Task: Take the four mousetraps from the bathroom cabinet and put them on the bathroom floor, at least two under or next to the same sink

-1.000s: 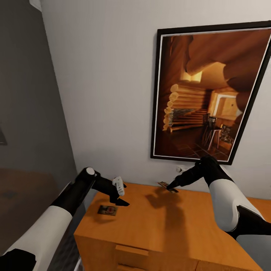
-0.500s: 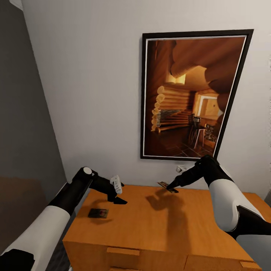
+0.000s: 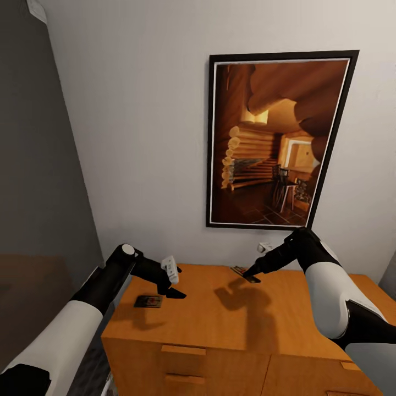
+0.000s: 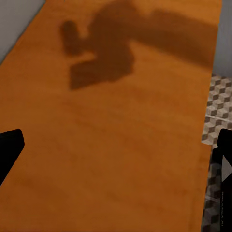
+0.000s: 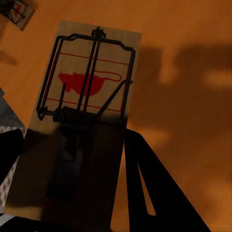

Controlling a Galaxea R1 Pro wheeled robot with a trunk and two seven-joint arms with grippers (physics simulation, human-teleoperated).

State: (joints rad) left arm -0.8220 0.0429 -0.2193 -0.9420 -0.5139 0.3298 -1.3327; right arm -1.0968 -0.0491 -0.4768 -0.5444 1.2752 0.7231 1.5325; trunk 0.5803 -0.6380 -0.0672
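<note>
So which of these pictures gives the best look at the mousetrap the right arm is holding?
The right wrist view: the mousetrap is seen close up, its wire frame and red mouse print plain, between the right gripper's fingers. The head view shows it as a small sliver at the fingertips above the cabinet. The left wrist view looks along the cabinet top.

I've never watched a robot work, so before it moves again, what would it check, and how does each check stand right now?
1. Right gripper shut on a mousetrap: ok, the board sits between its fingers.
2. Held trap lifted off the cabinet: cannot tell.
3. Left gripper open and empty: ok.
4. Second trap lying flat near the left gripper: ok.
5. Other two traps located: cannot tell.
6. Tiled floor beside the cabinet to set traps on: ok.
</note>
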